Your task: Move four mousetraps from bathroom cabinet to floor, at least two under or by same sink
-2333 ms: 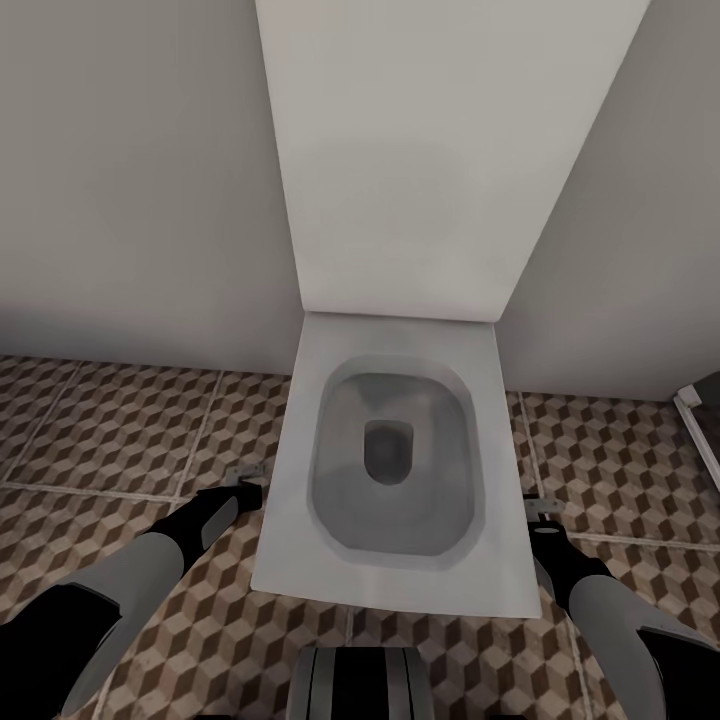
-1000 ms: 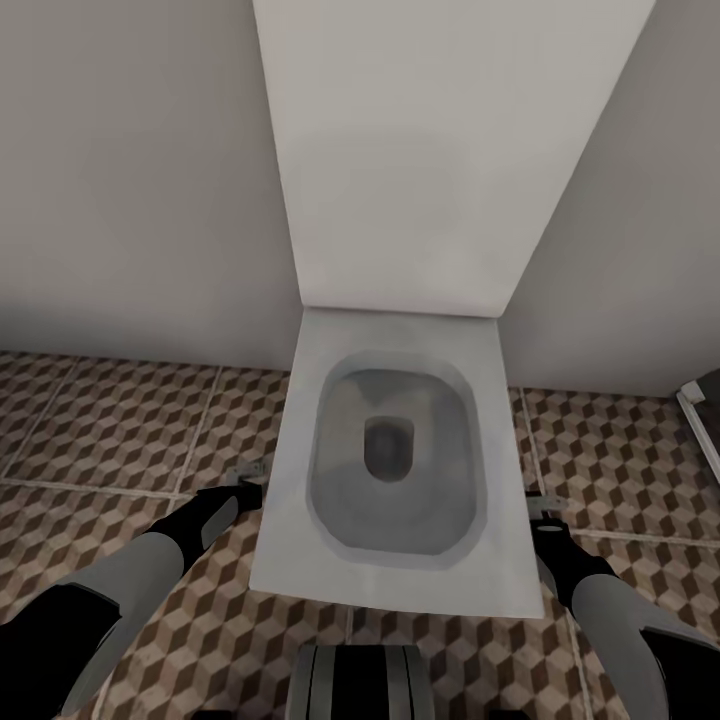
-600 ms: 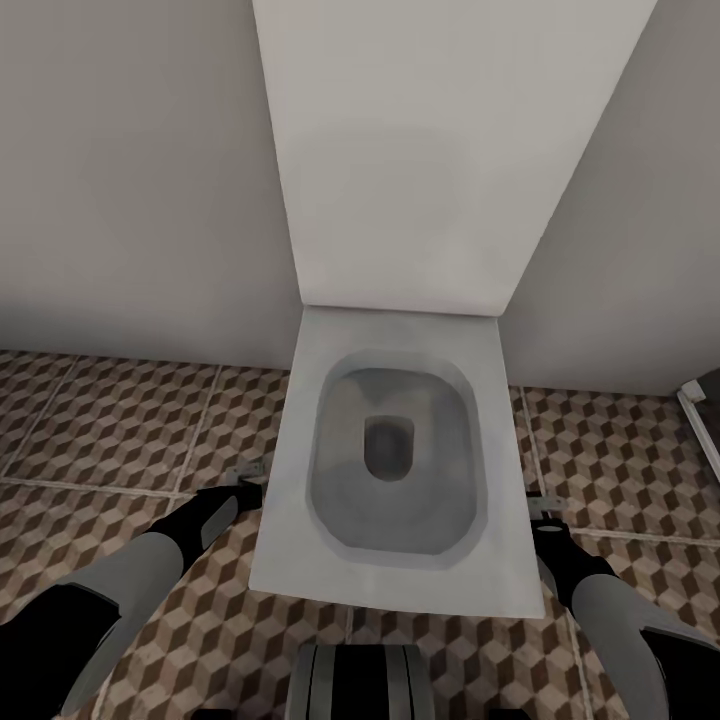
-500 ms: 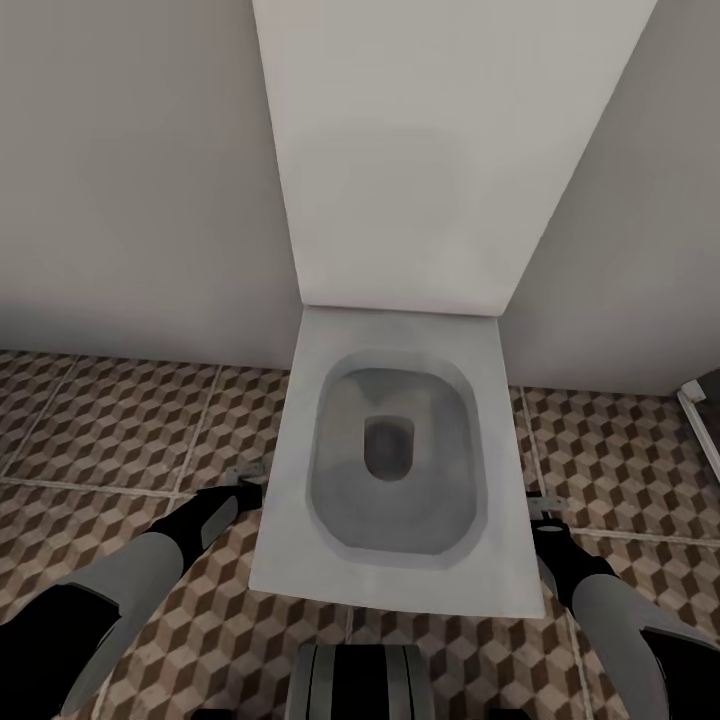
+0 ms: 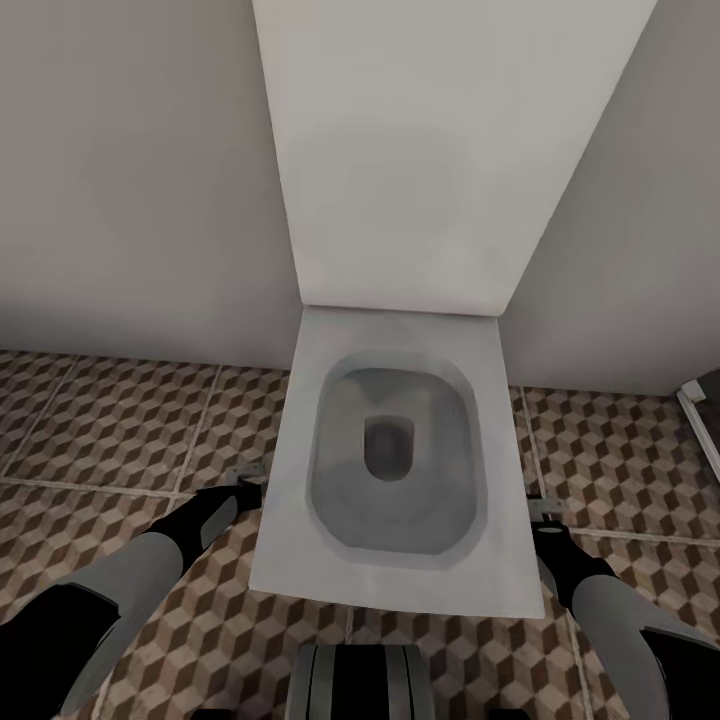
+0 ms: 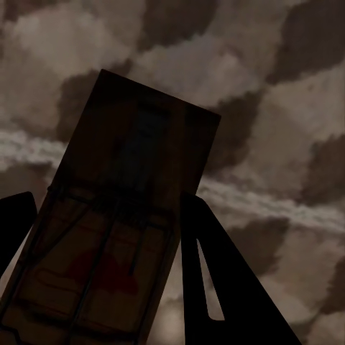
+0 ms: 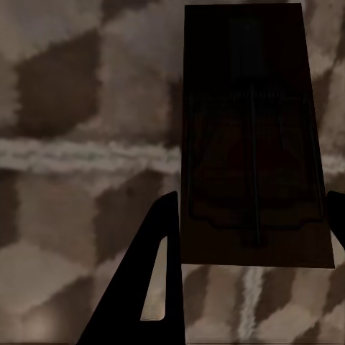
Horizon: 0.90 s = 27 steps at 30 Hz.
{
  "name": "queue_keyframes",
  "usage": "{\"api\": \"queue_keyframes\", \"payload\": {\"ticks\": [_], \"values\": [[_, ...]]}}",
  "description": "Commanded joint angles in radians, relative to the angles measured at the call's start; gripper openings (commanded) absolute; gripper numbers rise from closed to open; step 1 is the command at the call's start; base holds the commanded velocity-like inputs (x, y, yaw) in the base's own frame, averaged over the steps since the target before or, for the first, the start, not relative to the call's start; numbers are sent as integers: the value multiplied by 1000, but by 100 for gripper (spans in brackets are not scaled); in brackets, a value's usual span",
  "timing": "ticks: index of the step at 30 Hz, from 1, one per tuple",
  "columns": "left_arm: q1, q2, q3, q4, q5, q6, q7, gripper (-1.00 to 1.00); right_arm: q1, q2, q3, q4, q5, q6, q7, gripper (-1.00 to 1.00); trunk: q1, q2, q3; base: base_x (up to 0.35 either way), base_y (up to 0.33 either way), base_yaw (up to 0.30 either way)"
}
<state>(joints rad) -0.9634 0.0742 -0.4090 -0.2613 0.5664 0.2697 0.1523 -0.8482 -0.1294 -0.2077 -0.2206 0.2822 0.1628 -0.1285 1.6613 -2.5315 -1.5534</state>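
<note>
In the left wrist view a dark, shadowed mousetrap (image 6: 115,237) with a red mark sits between the fingers of my left gripper (image 6: 108,269), which is shut on it above the cube-patterned bathroom floor (image 6: 287,100). The right wrist view has a second mousetrap (image 7: 248,136) held the same way by my right gripper (image 7: 248,251). In the head view the left gripper (image 5: 245,482) hangs low at the toilet's left side and the right gripper (image 5: 543,515) at its right side, both over the bathroom floor (image 5: 120,420). The cabinet and the sink are out of view.
A white toilet (image 5: 395,560) with its lid (image 5: 420,150) raised stands straight ahead against a pale wall (image 5: 120,200), between my two arms. A dark frame edge (image 5: 702,425) shows at the far right. My base (image 5: 360,685) is just before the toilet's front.
The camera shifted very slightly after the earliest frame. Over the last second nothing has visibly moved; both grippers still hold their mousetraps.
</note>
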Motion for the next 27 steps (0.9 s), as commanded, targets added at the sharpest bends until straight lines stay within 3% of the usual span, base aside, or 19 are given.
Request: {"api": "queue_keyframes", "payload": {"ticks": [1, 11, 27], "values": [[0, 1, -8, -3, 10, 5, 6, -100, 0, 1, -6, -1, 9, 7, 3, -100, 0, 0, -1, 0, 0, 0], [0, 1, -8, -4, 10, 5, 6, -100, 0, 1, -6, 4, 5, 64, 3, -100, 0, 0, -1, 0, 0, 0], [0, 1, -8, -4, 10, 6, 6, -100, -2, 1, -6, 17, 7, 75, 3, -100, 0, 0, -1, 0, 0, 0]]}}
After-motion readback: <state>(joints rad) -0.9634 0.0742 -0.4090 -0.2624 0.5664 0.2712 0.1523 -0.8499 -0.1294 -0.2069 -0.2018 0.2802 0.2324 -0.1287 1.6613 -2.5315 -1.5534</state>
